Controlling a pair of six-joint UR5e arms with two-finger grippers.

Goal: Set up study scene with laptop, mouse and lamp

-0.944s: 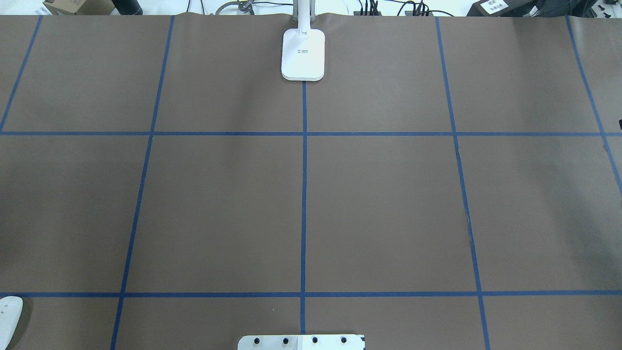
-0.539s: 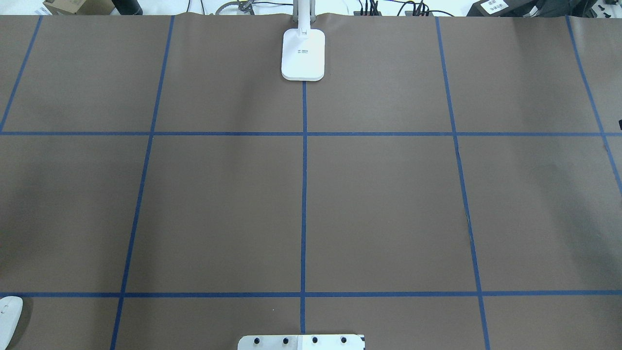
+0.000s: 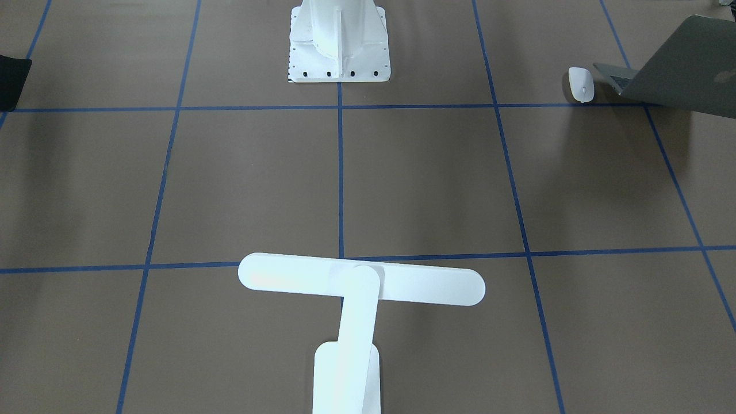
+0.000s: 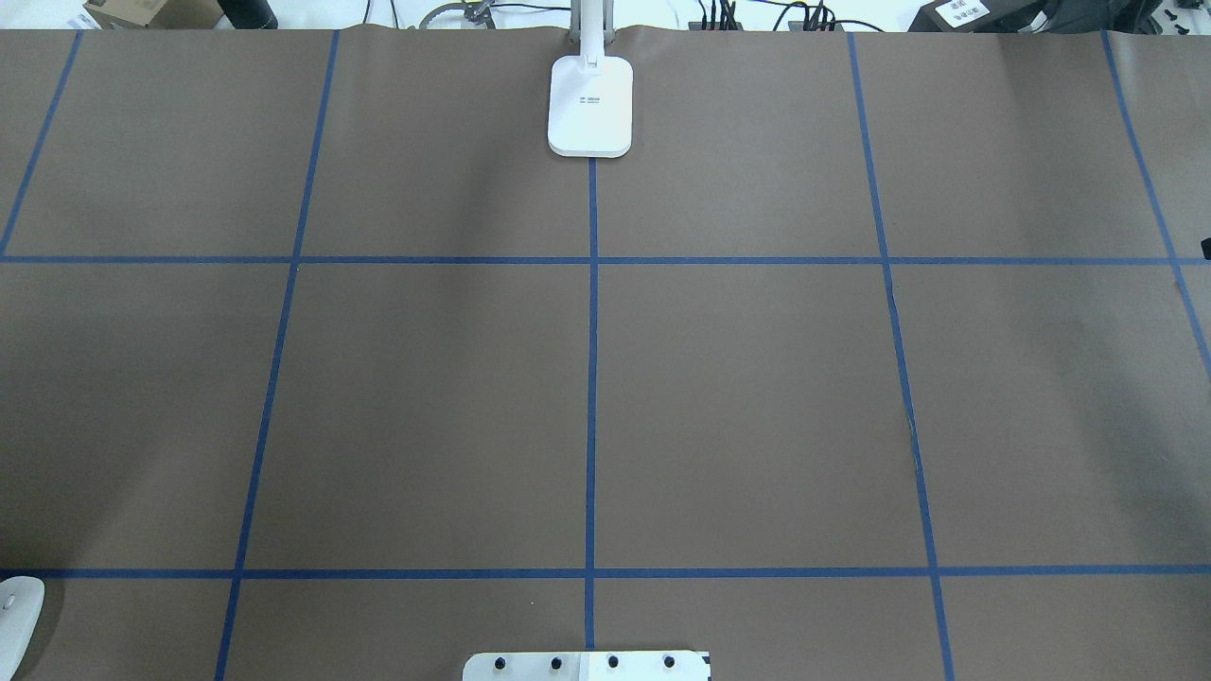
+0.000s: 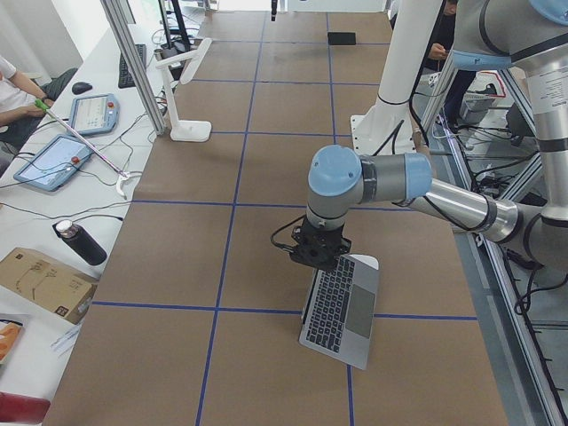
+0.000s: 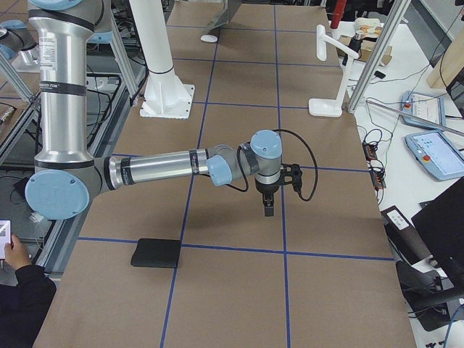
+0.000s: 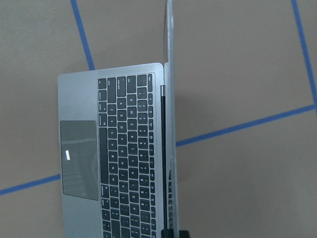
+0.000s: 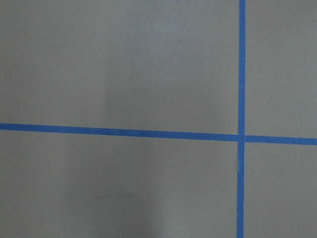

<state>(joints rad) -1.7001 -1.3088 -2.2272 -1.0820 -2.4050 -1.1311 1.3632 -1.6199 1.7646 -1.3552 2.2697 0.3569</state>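
The grey laptop hangs open in the air near the robot's left end of the table, its lid upright; the left wrist view shows its keyboard and the front-facing view its lid. My left gripper holds the lid's top edge, and its dark fingertips show on either side of that edge. The white mouse lies on the table near the laptop. The white lamp stands at the far middle edge, its base on the table. My right gripper points down over bare table; I cannot tell whether it is open or shut.
A flat black pad lies near the robot's right end. The white ribbed pedestal with its bolted plate stands at the robot's side. Blue tape lines grid the brown table. Operators' gear lies beyond the far edge.
A faint shadow on the table's left side has shifted. The lamp base and the mouse have not moved.
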